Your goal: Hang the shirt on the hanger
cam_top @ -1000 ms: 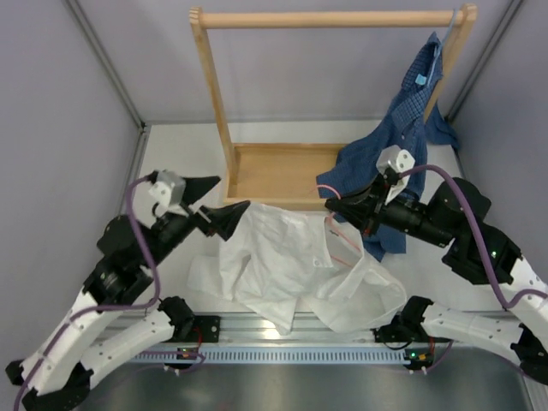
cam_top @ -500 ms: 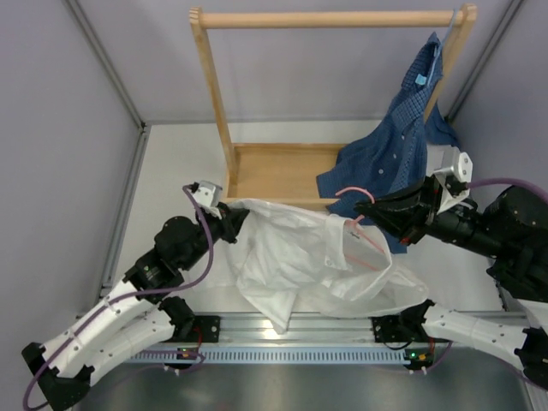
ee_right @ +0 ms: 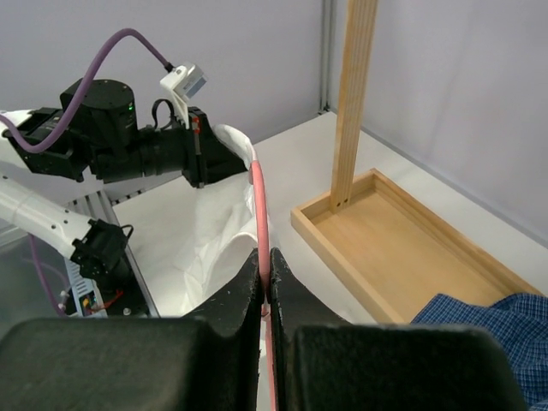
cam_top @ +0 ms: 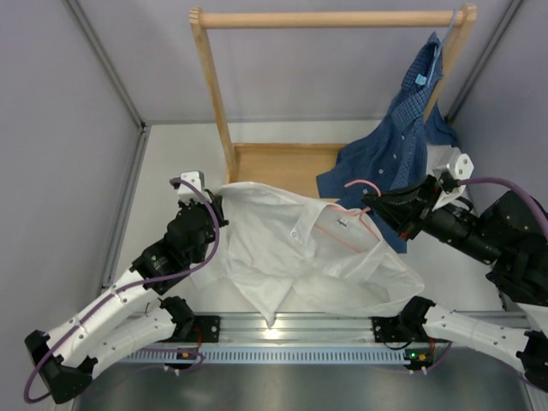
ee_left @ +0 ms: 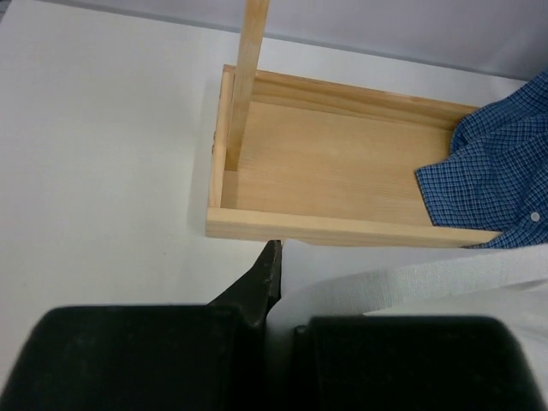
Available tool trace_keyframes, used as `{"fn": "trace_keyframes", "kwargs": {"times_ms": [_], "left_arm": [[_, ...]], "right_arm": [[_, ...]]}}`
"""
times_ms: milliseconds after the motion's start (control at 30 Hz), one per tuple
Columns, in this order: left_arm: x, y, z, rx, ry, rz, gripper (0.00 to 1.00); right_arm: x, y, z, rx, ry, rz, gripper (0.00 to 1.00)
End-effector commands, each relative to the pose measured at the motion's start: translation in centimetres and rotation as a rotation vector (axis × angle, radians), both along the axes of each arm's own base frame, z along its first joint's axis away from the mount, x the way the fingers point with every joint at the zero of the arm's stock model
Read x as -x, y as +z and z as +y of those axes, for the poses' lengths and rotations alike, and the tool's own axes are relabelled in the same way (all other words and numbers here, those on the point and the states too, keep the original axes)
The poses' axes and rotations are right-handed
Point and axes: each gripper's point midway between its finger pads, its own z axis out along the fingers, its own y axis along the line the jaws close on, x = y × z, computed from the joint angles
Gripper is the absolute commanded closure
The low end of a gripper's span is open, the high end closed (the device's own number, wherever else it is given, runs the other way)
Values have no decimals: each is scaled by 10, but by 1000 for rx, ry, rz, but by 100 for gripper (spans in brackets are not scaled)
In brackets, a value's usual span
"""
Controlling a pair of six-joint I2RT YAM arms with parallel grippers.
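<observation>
Top external view puts the job about midway, I judge. The hanger point(cam_top: 342, 238) lies inside the neck opening of the shirt point(cam_top: 282, 265), with its pink hook poking out toward the far right. The garment is held up between the hanger and the left gripper, though, and does not sit squarely on both hanger arms. What is left, as I read it, is drawing the shoulders over the frame and settling the collar.

The left gripper point(cam_top: 214, 207) is pinched closed on the shirt's far-left edge. The right gripper point(cam_top: 377, 205) is clamped on the hanger near its hook (the right wrist view shows the pink rod running out between its closed jaws).

The shirt is thin white cloth, rumpled into soft folds, and sheer enough that pink shows through it. The hanger is a slim, smooth, wire-like triangle. Behind them stands a wooden rack point(cam_top: 257, 171) of pale planed timber with a shallow tray base. A dark blue checked shirt point(cam_top: 398, 141) hangs at its right end.
</observation>
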Motion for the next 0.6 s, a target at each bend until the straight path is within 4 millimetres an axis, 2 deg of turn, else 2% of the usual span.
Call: {"fn": "trace_keyframes", "kwargs": {"times_ms": [0, 67, 133, 167, 233, 300, 333, 367, 400, 433, 467, 500, 533, 567], "left_arm": [[-1, 11, 14, 39, 85, -19, 100], [-2, 2, 19, 26, 126, 20, 100], [-2, 4, 18, 11, 123, 29, 100], [-3, 5, 17, 9, 115, 32, 94], [-2, 15, 16, 24, 106, 24, 94], [2, 20, 24, 19, 134, 29, 84], [3, 27, 30, 22, 156, 21, 78], [5, 42, 33, 37, 167, 8, 70], [11, 42, 40, 7, 176, 35, 38], [15, 52, 37, 4, 138, 35, 22], [19, 79, 33, 33, 88, 2, 6], [24, 92, 25, 43, 15, -13, 2], [28, 107, 12, 29, -90, -40, 2], [42, 121, -26, 45, -325, -60, 2]], "right_arm": [[-11, 4, 6, -4, -27, -13, 100], [-11, 6, 6, -10, -30, -18, 100], [-13, 7, 7, -10, -34, -20, 100], [-13, 8, 8, -15, -30, -21, 100], [-14, 12, 10, -18, -30, -23, 100], [-17, 14, 10, -19, -43, -22, 100], [-19, 14, 10, -16, -51, -20, 100], [-21, 14, 9, -16, -65, -20, 100], [-25, 13, 7, -15, -90, -13, 100], [-26, 12, 7, -15, -94, -10, 100], [-26, 11, 8, -14, -92, -4, 100], [-27, 8, 10, -8, -88, 3, 100], [-28, 7, 13, -5, -84, 7, 100], [-28, 6, 15, -3, -77, 12, 100]]}}
